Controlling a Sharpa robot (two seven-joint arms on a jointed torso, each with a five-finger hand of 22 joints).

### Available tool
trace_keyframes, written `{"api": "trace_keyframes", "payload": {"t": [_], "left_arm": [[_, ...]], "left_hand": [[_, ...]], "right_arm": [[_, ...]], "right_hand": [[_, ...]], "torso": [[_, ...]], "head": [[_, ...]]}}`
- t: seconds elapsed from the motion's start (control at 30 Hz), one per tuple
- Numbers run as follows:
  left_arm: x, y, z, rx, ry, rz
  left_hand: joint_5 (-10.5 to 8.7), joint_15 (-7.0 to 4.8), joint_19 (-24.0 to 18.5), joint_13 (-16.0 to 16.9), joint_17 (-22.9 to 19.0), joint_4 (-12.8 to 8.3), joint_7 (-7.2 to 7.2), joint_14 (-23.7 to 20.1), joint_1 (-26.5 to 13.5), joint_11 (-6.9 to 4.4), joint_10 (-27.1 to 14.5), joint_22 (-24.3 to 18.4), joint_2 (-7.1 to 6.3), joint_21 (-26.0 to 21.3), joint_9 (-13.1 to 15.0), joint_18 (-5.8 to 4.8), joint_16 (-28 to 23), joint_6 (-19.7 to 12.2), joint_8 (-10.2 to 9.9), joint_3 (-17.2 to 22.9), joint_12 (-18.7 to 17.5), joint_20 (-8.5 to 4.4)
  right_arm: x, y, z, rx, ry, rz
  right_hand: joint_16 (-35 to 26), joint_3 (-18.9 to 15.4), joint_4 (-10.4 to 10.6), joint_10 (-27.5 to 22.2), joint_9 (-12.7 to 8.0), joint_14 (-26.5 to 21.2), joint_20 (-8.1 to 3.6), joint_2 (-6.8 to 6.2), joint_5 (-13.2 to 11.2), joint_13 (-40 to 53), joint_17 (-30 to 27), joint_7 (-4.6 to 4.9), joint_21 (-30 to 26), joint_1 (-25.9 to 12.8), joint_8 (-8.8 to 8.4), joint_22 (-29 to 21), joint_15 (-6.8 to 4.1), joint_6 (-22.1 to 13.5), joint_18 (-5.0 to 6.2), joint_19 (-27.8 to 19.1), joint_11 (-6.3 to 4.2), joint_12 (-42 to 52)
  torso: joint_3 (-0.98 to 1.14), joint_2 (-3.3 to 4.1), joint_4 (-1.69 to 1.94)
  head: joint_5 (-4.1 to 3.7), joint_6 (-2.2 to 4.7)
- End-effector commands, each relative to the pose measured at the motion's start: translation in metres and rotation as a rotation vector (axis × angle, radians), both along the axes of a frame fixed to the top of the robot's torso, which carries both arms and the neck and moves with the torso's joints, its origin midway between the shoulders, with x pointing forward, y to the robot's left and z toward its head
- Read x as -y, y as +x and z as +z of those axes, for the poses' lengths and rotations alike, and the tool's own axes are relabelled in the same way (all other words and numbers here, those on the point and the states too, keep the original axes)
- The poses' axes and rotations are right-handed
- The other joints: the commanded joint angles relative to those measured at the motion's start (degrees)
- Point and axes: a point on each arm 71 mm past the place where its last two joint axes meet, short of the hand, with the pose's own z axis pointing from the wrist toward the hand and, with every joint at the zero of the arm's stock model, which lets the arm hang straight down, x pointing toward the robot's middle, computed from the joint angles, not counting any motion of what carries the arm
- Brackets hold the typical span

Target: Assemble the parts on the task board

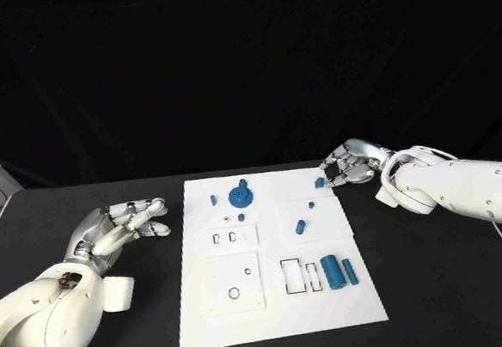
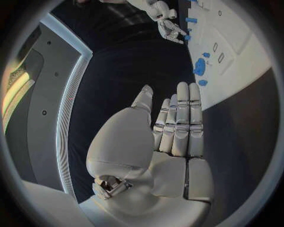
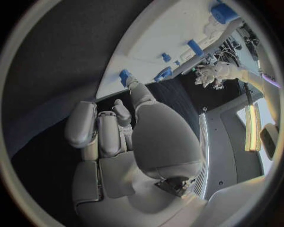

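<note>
Head view: the board (image 1: 282, 308) sits flat in the middle of the black bench (image 1: 455, 302). The left hand (image 1: 119, 230) hovers just off the board's left edge with its fingers stretched out side by side, holding nothing and not touching the board. The right hand (image 1: 351, 167) is at the board's far right corner, fingers curled in toward a small blue peg (image 1: 320, 183) right at the edge. It looks like the fingertips are on that peg, but I can't tell for sure if it's actually pinched. Elsewhere on the board: a round blue gear (image 1: 242, 195) near the far edge, a small part (image 1: 300, 228) in the middle, and two blue cylinders (image 1: 334, 270) lying side by side toward the near right.

Left wrist view: the left hand (image 2: 172, 137) is flat and relaxed, fingers straight and together, thumb out to the side, nothing in it, over bare bench. The board (image 2: 243, 52) is past the fingertips with the gear (image 2: 199, 66) on it, and the right hand (image 2: 168, 26) is further off at the board's corner.

Right wrist view: the right hand (image 3: 124, 137) has its thumb reaching out so the tip meets the peg (image 3: 125, 75) at the board's (image 3: 172, 28) edge, other fingers curled alongside. The left hand (image 3: 210, 74) is on the far side of the board.
</note>
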Motion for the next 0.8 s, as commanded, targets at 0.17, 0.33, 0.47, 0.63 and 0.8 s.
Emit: {"api": "trace_keyframes", "payload": {"t": [0.17, 0.33, 0.47, 0.63, 0.8], "left_arm": [[0.001, -0.001, 0.001, 0.014, -0.007, -0.019], [0.001, -0.001, 0.001, 0.013, -0.006, -0.019], [0.001, -0.001, 0.001, 0.012, -0.006, -0.018], [0.0, -0.001, 0.001, 0.012, -0.005, -0.016], [0.0, 0.0, 0.001, 0.011, -0.004, -0.015]], "left_hand": [[-0.37, 0.02, -0.2, 0.0, 0.0, -0.1, -0.13, 0.0, 0.4, -0.02, 0.2, 0.0, 0.18, 0.3, 0.1, 0.18, 0.1, 0.3, 0.1, 0.3, 0.1, -0.02], [-0.37, 0.02, -0.2, 0.0, 0.0, -0.1, -0.13, 0.0, 0.4, -0.02, 0.2, 0.0, 0.18, 0.3, 0.1, 0.18, 0.1, 0.3, 0.1, 0.3, 0.1, -0.02], [-0.37, 0.02, -0.3, 0.0, 0.1, -0.3, -0.05, 0.0, 0.3, 0.01, 0.2, 0.0, 0.24, 0.6, 0.1, 0.12, 0.3, 0.2, 0.1, 0.2, 0.1, -0.07], [-0.37, 0.02, -0.3, 0.0, 0.1, -0.3, -0.05, 0.0, 0.3, 0.01, 0.2, 0.0, 0.24, 0.6, 0.1, 0.12, 0.3, 0.2, 0.1, 0.2, 0.1, -0.07], [-0.37, 0.02, -0.3, 0.0, 0.1, -0.3, -0.05, 0.0, 0.3, 0.01, 0.2, 0.0, 0.24, 0.6, 0.1, 0.12, 0.3, 0.2, 0.1, 0.2, 0.1, -0.07]], "right_arm": [[-0.004, -0.001, -0.012, -0.047, -0.022, 0.021], [-0.007, -0.001, -0.015, -0.055, -0.021, 0.025], [-0.009, -0.001, -0.017, -0.059, -0.02, 0.029], [-0.012, -0.001, -0.019, -0.055, -0.019, 0.029], [-0.012, -0.001, -0.018, -0.038, -0.019, 0.016]], "right_hand": [[-0.4, -0.1, 0.4, -0.4, 0.0, -0.2, -0.14, -0.15, 0.3, 0.0, 0.1, -0.01, -0.3, 0.2, -0.22, 7.8, -0.01, -0.4, 0.54, 4.0, 0.14, -0.2], [-0.4, -0.1, 0.5, -0.4, 0.0, -0.2, -0.13, -0.08, 0.5, 0.0, 0.1, -0.05, -0.4, 0.1, -0.2, 7.8, -0.02, -0.3, 0.55, 4.0, 0.12, -0.1], [-0.4, 0.0, 0.6, -0.2, 0.0, -0.2, -0.14, 0.07, 0.6, 0.1, 0.1, -0.13, -0.3, 0.1, -0.16, 7.8, -0.05, 0.1, 0.53, 4.0, 0.06, 0.0], [-0.4, 0.0, 0.7, -0.2, 0.0, -0.2, -0.17, 0.25, 0.8, 0.2, 0.2, -0.13, -0.4, 0.0, -0.2, 7.8, -0.08, 0.1, 0.54, 4.1, 0.05, 0.1], [-0.4, 0.1, 0.7, -0.1, 0.0, -0.2, -0.19, 0.41, 0.8, 0.2, 0.2, -0.12, -0.4, -0.2, -0.21, 7.8, -0.08, 0.1, 0.53, 4.1, 0.05, 0.2]], "torso": [[0.06, 0.11, -0.14], [0.02, 0.01, -0.04], [0.04, 0.03, -0.06], [0.08, 0.06, -0.08], [0.03, 0.0, -0.09]], "head": [[0.14, -0.07], [0.08, -0.24], [0.11, -0.24], [0.04, -0.27], [0.09, -0.21]]}}
